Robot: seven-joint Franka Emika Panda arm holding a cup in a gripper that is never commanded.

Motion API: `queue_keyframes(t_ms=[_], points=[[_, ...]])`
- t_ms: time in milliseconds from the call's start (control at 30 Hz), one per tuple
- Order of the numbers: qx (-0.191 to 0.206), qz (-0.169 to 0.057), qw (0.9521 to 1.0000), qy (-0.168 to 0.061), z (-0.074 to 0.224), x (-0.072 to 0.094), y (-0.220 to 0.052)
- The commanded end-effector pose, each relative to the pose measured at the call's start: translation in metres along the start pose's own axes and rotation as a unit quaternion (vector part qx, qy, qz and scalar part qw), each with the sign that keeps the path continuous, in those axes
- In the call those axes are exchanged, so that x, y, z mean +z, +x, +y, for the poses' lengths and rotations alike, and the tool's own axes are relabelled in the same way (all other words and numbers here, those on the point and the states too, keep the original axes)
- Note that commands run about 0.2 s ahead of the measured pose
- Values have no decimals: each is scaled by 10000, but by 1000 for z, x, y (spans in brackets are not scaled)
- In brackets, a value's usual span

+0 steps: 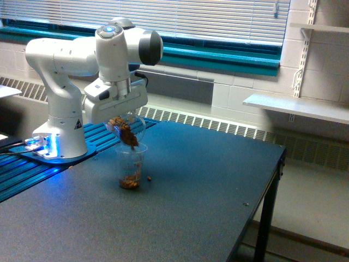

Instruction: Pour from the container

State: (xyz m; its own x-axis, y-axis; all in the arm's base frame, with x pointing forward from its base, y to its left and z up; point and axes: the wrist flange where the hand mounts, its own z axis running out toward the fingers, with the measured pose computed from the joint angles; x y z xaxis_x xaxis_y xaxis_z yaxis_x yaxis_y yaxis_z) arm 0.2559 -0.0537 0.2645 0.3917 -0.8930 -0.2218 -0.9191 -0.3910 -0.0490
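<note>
In the exterior view my gripper (123, 121) is shut on the container (127, 130), a clear rounded jar with brown nut-like bits inside. The jar is tipped steeply, mouth down toward the view's right, right above the rim of a clear tapered cup (131, 166) standing upright on the dark table (191, 207). Brown bits spill from the jar's mouth into the cup, and a brown heap lies at the cup's bottom. One stray brown bit (149, 178) rests on the table just right of the cup.
The arm's white base (60, 136) stands at the table's back left on a blue-lit plate. The table's right edge (275, 180) drops to the floor. A radiator and a window with blinds run behind; a white shelf (297, 106) hangs at the right wall.
</note>
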Motion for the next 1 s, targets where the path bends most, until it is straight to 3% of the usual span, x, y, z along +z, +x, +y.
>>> queue_keyframes(t_ms=[33,1000], points=[[204,-36,9998,42,11,4,0],[253,-35,9997,-4,21,-5,4]])
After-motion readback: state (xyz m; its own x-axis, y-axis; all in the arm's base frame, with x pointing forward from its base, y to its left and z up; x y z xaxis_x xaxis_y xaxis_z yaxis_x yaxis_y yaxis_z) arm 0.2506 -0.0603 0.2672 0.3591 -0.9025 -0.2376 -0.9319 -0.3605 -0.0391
